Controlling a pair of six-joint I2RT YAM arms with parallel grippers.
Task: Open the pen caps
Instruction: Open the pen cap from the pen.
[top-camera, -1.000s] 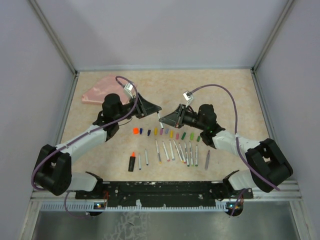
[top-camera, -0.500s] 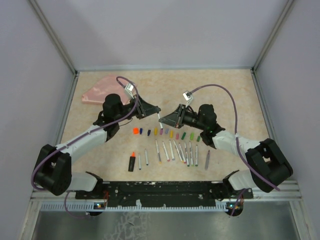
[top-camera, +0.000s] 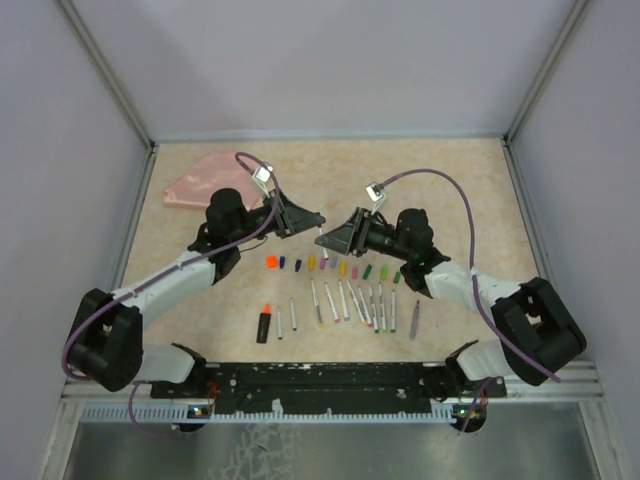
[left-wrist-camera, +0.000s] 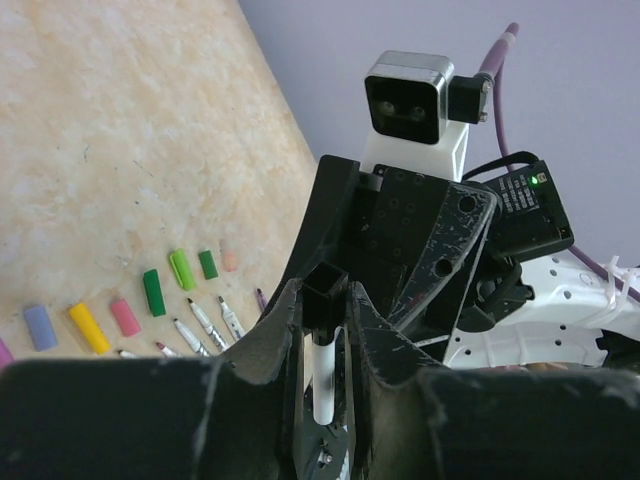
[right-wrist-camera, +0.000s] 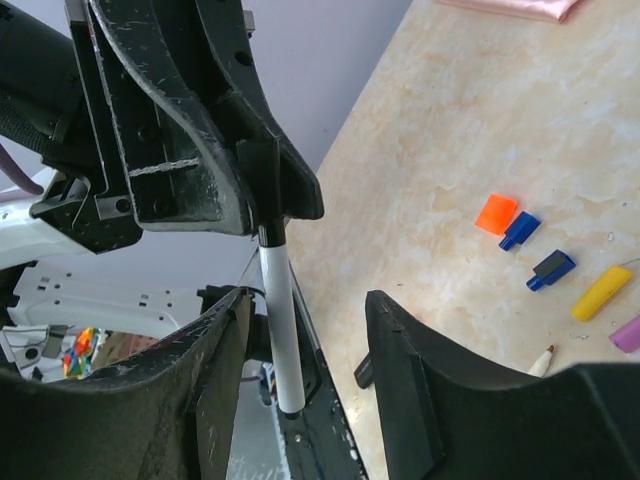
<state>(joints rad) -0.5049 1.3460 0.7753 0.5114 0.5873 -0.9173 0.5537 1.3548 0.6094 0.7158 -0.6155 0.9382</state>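
Observation:
A white pen (top-camera: 320, 237) hangs above the table between the two grippers. My left gripper (left-wrist-camera: 325, 290) is shut on its black cap (right-wrist-camera: 265, 215), seen at my left gripper (top-camera: 316, 219) in the top view. The white barrel (right-wrist-camera: 280, 320) runs down between the jaws of my right gripper (right-wrist-camera: 310, 300), which stand open and apart from it. Several loose pen caps lie in a row on the table: orange (top-camera: 271, 263), blue (right-wrist-camera: 519, 230), yellow (left-wrist-camera: 88, 327), pink (left-wrist-camera: 125, 317) and green (left-wrist-camera: 153, 292).
Several uncapped pens (top-camera: 345, 300) lie side by side in front of the cap row. An orange-tipped black marker (top-camera: 264, 322) lies at their left, and a lone grey pen (top-camera: 414, 320) at their right. A pink pouch (top-camera: 205, 180) rests at the back left.
My left gripper closed on the pen's black cap. After that my right gripper opened and let go of the barrel. Both arms stayed about where they were.

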